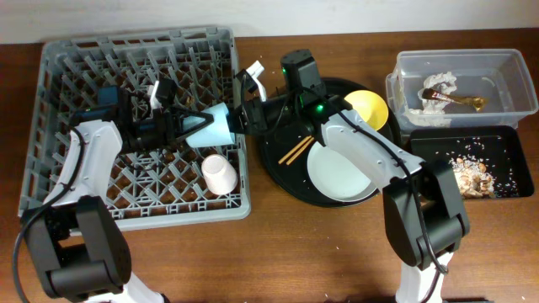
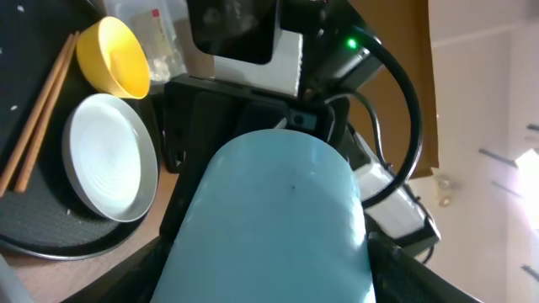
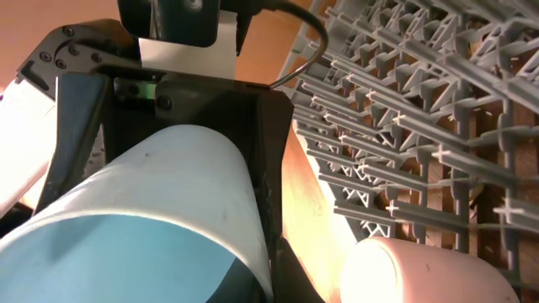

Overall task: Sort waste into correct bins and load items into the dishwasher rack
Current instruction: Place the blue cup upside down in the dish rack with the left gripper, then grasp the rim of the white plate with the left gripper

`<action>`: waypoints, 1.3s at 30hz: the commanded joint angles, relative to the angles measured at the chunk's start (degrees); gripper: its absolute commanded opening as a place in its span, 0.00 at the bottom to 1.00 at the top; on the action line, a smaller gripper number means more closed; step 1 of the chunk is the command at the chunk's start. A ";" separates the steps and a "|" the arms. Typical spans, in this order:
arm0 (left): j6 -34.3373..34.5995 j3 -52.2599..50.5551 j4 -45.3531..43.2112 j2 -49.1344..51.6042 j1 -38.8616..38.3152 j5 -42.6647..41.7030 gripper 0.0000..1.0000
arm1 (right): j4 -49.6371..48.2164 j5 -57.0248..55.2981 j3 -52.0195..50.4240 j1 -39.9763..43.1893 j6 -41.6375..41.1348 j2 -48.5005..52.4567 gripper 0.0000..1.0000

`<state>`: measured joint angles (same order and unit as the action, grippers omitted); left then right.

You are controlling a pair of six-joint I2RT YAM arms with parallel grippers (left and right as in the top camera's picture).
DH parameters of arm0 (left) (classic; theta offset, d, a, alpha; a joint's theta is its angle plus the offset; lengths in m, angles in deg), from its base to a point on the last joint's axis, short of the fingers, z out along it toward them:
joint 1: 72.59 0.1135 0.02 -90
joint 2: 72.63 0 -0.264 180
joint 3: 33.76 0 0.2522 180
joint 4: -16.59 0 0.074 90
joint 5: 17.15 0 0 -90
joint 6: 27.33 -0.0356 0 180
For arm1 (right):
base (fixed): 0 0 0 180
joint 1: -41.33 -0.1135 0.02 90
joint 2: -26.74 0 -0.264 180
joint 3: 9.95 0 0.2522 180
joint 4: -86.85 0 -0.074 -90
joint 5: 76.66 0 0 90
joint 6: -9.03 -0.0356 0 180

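The small blue cup (image 1: 215,126) hangs on its side above the right edge of the grey dishwasher rack (image 1: 59,59), between both grippers. My left gripper (image 1: 195,126) clasps its narrow end, with fingers on both sides in the left wrist view (image 2: 269,282). My right gripper (image 1: 242,118) pinches the cup's rim wall (image 3: 282,273). The cup fills both wrist views (image 2: 269,219) (image 3: 152,194). The pink cup (image 1: 219,174) lies in the rack and also shows in the right wrist view (image 3: 421,269). The yellow bowl (image 1: 368,108), white plate (image 1: 339,172) and chopsticks (image 1: 296,150) sit on the round black tray (image 1: 274,164).
The clear tub (image 1: 514,63) at the back right holds white napkins (image 1: 440,82) and a brown-gold wrapper (image 1: 459,101). The shallow black tray (image 1: 421,143) in front of it holds beige crumbs (image 1: 473,172). The rack's upright pegs (image 3: 404,109) stand just below the cup.
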<state>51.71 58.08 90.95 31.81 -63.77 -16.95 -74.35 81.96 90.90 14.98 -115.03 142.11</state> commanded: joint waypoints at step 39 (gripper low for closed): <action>26.36 57.68 25.31 19.17 -27.89 95.58 0.93 | 62.14 -52.61 14.14 24.06 23.89 -17.79 0.98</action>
<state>78.53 109.29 111.25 51.29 -89.49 81.39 -14.66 31.07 101.65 35.40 -89.43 129.15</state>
